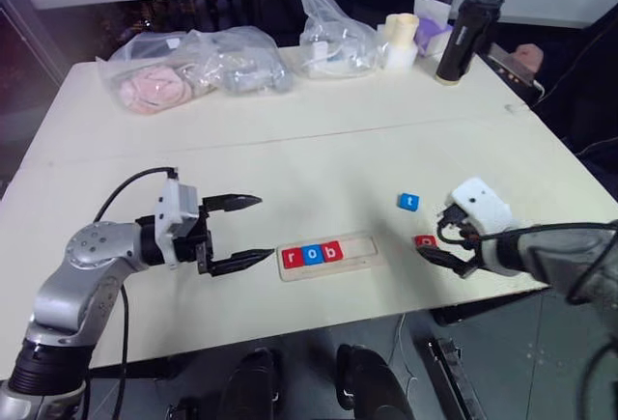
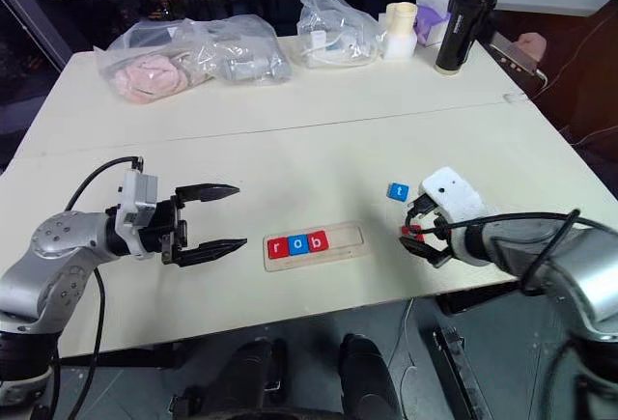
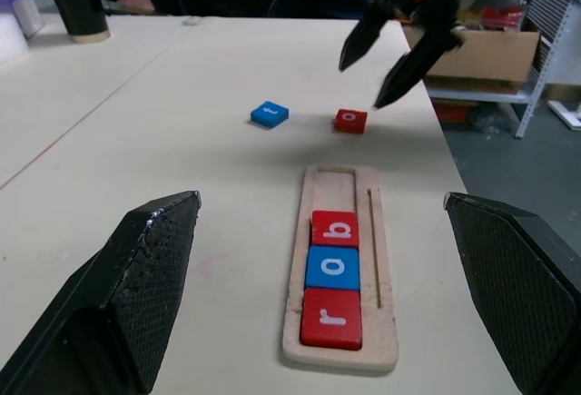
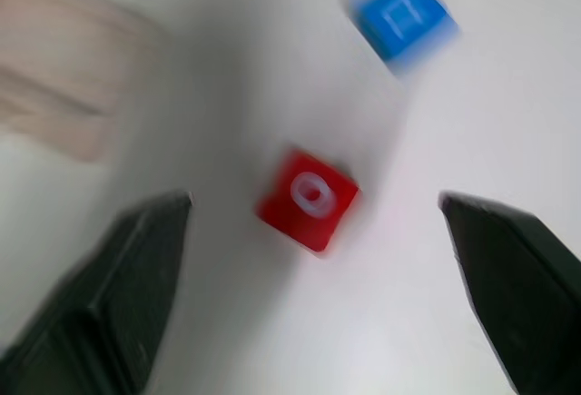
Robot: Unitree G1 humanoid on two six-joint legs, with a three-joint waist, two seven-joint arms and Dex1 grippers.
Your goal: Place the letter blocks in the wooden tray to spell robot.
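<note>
- Pale wood is being seen in the wooden tray [image 1: 326, 255], which is lying flat on the desk [image 1: 290, 150] between the two arms; three letter blocks are sitting in its groove, a red r [image 3: 331, 318], a blue o [image 3: 333, 268] and a red b [image 3: 336, 228], touching one another; the two slots at the end nearer the right arm are being left bare.
- Two blocks are lying loose on the desk beyond that bare end: the red o block [image 4: 308, 199] just beside the right gripper, and the blue t block [image 1: 408, 202] a little farther off, apart from it.
- The right gripper [image 3: 386, 54] is being held above the red o block with its fingers spread wide and nothing between them; the block is resting flat, letter up.
- The left gripper [image 1: 243, 232] is being held level, pointing toward the tray from its other end, its fingers likewise spread and empty.
- The red o block is judged to be light, stiff and thin; its smooth faces are likely to be slippery, so it is best being taken by two opposite side edges, squarely, with the fingers brought low to the desk; a skewed pinch is likely to be flipping or squirting it away.
- The red o is judged to be wanted in the fourth slot, then the blue t in the last.
</note>
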